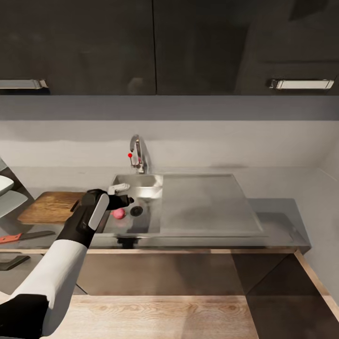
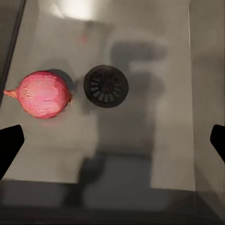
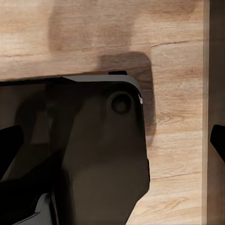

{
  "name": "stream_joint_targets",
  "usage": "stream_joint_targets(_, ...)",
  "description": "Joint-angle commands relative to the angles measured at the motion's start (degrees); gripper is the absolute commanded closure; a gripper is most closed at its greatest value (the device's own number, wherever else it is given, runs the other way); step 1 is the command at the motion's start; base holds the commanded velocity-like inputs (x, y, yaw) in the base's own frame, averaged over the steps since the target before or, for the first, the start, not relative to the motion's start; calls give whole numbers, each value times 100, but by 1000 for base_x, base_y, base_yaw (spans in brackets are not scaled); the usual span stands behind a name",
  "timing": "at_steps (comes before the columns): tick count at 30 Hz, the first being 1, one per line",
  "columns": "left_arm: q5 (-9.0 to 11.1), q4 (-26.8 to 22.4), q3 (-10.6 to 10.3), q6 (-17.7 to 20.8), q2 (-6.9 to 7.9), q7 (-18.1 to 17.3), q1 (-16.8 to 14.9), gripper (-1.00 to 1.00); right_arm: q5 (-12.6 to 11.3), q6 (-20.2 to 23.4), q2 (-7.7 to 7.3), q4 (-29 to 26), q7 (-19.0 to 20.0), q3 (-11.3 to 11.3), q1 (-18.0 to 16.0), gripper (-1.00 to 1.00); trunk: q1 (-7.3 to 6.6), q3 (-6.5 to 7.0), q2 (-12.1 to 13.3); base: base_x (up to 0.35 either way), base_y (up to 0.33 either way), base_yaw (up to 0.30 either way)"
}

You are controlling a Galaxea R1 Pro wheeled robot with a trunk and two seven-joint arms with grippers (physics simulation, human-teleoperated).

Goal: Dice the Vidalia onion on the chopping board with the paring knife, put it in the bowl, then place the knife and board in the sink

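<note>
**One onion in the basin, left claw spread above it**

Head view: one sink (image 1: 197, 207), one tap (image 1: 137, 157) with a red knob, one chopping board (image 1: 52, 206), one paring knife (image 1: 26, 236) and one pink onion (image 1: 118, 213). The left gripper (image 1: 123, 195) hangs over the basin, with the onion just below and beside it and the round drain (image 1: 136, 211) next to the onion. The board lies on the countertop (image 1: 278, 221) to the outer side of that arm, partly covered by the wrist; the knife lies nearer the front edge, its handle end cut by the frame. The fingers are hard to separate here.

Left wrist view: one onion (image 2: 43, 94) and one drain (image 2: 106, 86) on the steel floor. The left gripper's (image 2: 112, 145) two dark fingertips (image 2: 9, 143) stand wide apart at the frame edges, holding nothing. The onion lies ahead of the claw, off toward one finger, not between them, and just beside the drain without touching it.

Right wrist view: the right gripper (image 3: 112, 140) is likewise spread, fingertips at the frame edges, empty, over a dark robot part (image 3: 93, 154) and wooden floor (image 3: 178, 42).
</note>
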Motion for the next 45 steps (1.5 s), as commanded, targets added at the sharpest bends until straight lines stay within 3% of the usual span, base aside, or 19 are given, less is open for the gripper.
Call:
stream_joint_targets(1,41,26,-20,14,7,56,-5,-100,-53,-19,1,4,-20,50,-4,-100,3,-11,-11,4,0,0)
stream_joint_targets(9,-232,392,-20,-20,10,56,-5,-100,-53,-19,1,4,-20,50,-4,-100,3,-11,-11,1,0,0)
stream_joint_targets(13,-326,548,-22,-245,10,50,-5,-100,-53,-19,1,4,-20,50,-4,-100,3,-11,-11,0,0,0)
stream_joint_targets(28,-359,719,-26,-381,8,46,-5,-100,-53,-20,1,7,-19,50,-4,-100,3,-11,-11,12,0,0)
stream_joint_targets(45,-362,786,-28,-381,18,39,-5,-100,-53,-28,1,6,-18,50,-4,-100,3,-11,-11,198,0,0)
